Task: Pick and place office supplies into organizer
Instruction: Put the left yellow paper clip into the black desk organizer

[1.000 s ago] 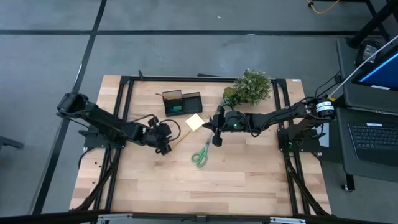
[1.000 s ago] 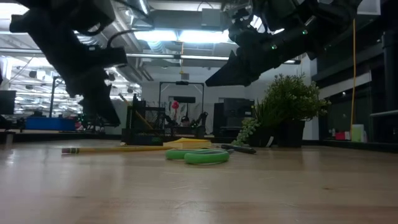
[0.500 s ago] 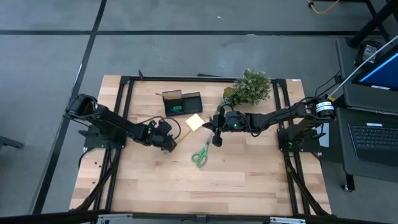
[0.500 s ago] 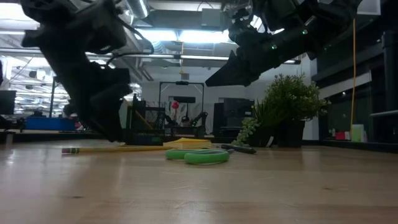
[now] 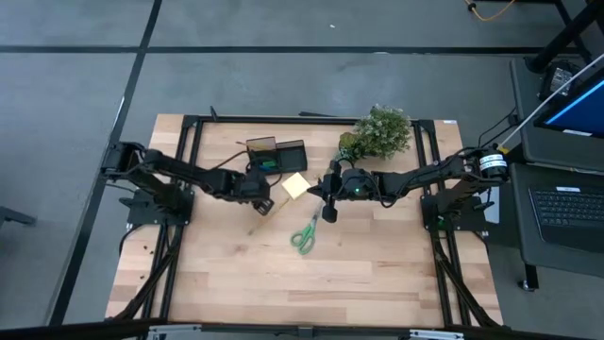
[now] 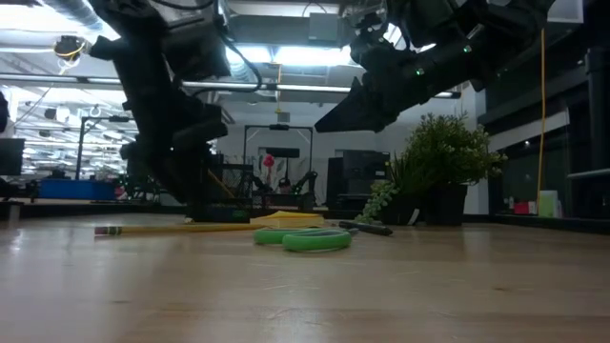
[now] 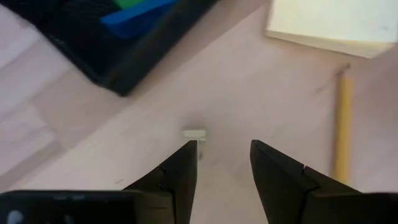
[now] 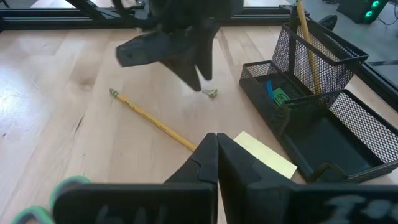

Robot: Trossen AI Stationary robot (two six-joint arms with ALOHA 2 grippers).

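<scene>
My left gripper [image 7: 224, 152] is open and points down over the bare table between the black mesh organizer [image 5: 276, 156] and the wooden pencil [image 5: 263, 213]. A small pale piece [image 7: 194, 134] lies on the wood just ahead of one fingertip, untouched. The organizer holds a blue piece [image 8: 269, 89], a green piece [image 8: 280, 97] and an upright pencil [image 8: 305, 37]. The yellow sticky-note pad [image 5: 295, 185] lies flat beside it. Green-handled scissors [image 5: 305, 233] lie nearer the front. My right gripper [image 8: 216, 146] hangs shut above the pad's right side, holding nothing.
A bushy plant [image 5: 379, 132] stands at the far right of the table. A dark pen [image 6: 365, 228] lies behind the scissors in the low view. Bare wood stretches from the scissors to the near edge [image 5: 302, 293]. The black frame rails [image 5: 189, 123] run along the table's sides.
My left gripper has swung toward the table's far edge and a little right, from beside the pencil to a spot near the organizer and sticky pad. Its wrist has rolled on the way, and it has stayed open. The right arm has kept still.
</scene>
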